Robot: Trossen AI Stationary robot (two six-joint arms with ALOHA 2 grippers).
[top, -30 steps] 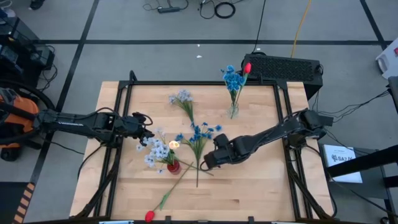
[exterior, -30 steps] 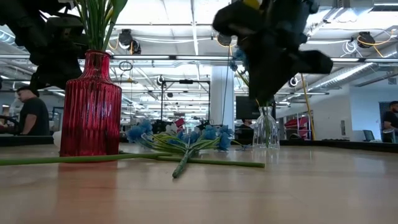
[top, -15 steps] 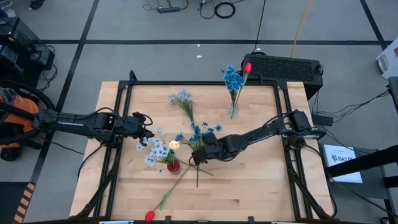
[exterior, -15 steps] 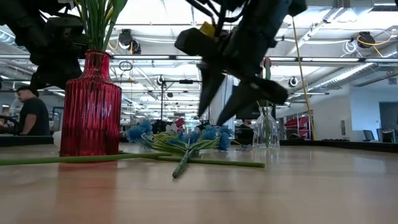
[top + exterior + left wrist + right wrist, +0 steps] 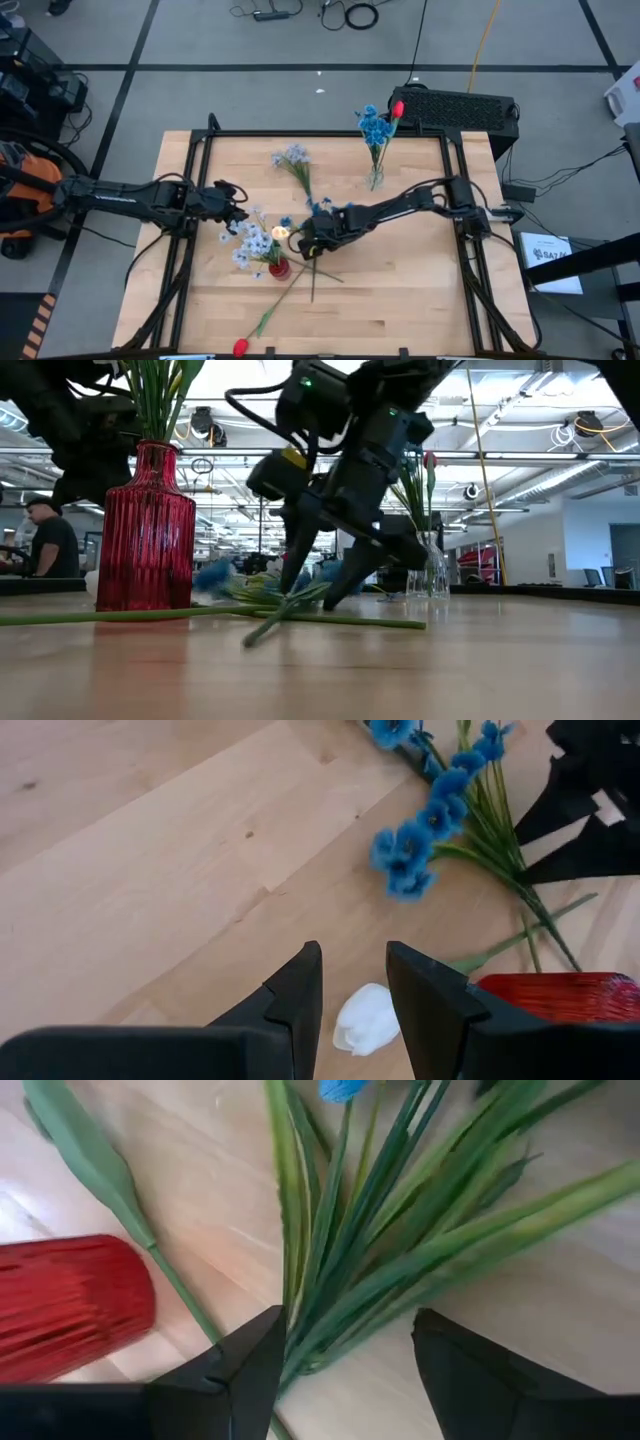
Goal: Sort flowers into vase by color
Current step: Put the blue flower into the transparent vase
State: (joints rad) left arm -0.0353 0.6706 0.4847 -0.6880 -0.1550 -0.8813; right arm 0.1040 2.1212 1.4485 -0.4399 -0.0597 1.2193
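Bright blue flowers (image 5: 430, 815) on green stems, ribbed red vase (image 5: 146, 530).

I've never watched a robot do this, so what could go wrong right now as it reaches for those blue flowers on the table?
The right end effector is open around the green stems of the bright blue artificial flower bunch; closing might catch only some stems. The ribbed red glass vase stands close by, so lifting could knock it. A long-stemmed red tulip crosses under the bunch and might get dragged.

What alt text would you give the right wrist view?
The right gripper, jaws open, straddles a bundle of green stems lying on the wooden table. A red vase stands beside them, and a blue bloom shows at the frame's edge.
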